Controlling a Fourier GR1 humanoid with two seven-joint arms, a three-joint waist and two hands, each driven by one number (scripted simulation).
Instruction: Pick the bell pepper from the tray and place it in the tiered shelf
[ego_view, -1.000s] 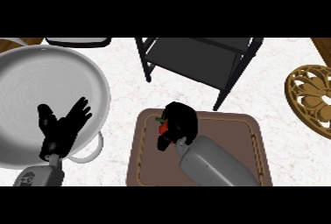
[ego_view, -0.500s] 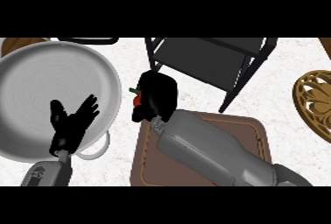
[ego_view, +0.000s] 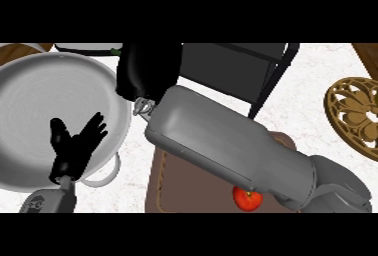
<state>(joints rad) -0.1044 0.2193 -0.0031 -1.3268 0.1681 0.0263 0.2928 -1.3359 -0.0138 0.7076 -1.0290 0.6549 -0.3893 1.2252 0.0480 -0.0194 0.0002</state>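
Since the head view shows my right hand (ego_view: 148, 70) only from behind, up against the black slatted shelf (ego_view: 236, 65), I cannot tell whether it holds anything. A glossy, round red thing with a green stem, which I take for a tomato (ego_view: 247, 200), lies on the brown tray (ego_view: 177, 190), half under the forearm. I'd confirm the grasp before committing to the shelf. My left hand (ego_view: 74, 142) rests open over the grey metal pan (ego_view: 44, 90).

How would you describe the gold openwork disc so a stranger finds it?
Start at the black tiered shelf at the top. Look right to the view's edge: the disc lies there. It alone is gold and pierced with cut-outs.
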